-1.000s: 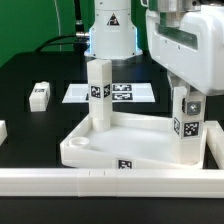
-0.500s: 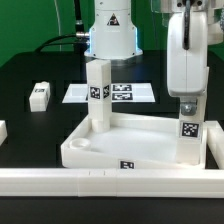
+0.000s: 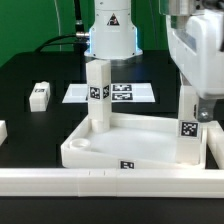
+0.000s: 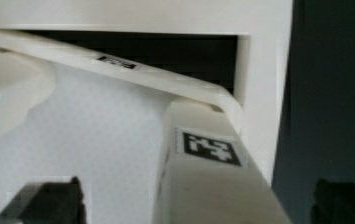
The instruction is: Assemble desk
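The desk's white tabletop (image 3: 150, 145) lies rim-up near the front rail. Two white tagged legs stand upright in its corner sockets: one at the back left (image 3: 98, 95) and one on the exterior view's right (image 3: 187, 122). My gripper (image 3: 197, 106) hangs around the top of the right leg, shifted a little toward the exterior view's right. In the wrist view the gripper (image 4: 195, 205) is open. Its dark fingertips (image 4: 49, 203) stand apart on either side of that leg (image 4: 209, 150), with a gap on each side. The tabletop's rim (image 4: 121, 60) shows beyond.
A loose tagged leg (image 3: 40, 95) lies on the black table at the exterior view's left, and another white part (image 3: 2, 130) is at the left edge. The marker board (image 3: 120, 93) lies behind the tabletop. A white border rail (image 3: 100, 181) runs along the front.
The jaws have opened and let go of the right leg, which stays upright in its socket. The hand has shifted slightly toward the exterior view's right.
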{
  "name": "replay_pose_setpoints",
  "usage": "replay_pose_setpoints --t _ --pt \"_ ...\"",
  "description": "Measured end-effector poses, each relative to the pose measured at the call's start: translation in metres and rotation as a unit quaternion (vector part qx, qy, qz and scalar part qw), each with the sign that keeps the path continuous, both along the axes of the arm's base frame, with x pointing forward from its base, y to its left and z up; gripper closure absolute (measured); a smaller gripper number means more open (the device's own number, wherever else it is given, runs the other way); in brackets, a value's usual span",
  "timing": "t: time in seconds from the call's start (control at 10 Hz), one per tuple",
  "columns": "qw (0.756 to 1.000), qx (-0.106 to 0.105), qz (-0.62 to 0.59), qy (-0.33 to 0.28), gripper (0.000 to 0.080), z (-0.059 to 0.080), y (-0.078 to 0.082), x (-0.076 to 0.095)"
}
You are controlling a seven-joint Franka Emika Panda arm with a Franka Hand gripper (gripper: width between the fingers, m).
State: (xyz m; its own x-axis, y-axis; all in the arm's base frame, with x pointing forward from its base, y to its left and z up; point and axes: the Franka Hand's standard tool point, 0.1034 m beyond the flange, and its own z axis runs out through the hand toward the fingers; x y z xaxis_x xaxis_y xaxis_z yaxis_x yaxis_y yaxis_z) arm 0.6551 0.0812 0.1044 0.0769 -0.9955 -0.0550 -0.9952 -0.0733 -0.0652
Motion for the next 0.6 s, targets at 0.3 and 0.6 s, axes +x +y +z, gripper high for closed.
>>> replay_pose_setpoints --t 0.3,0.6 --pt "0.982 -0.011 0.19 -0.014 0.0151 0.0008 0.0037 0.0012" --pt "0.962 -0.016 0.274 -0.019 0.0151 0.0003 0.003 0.0011"
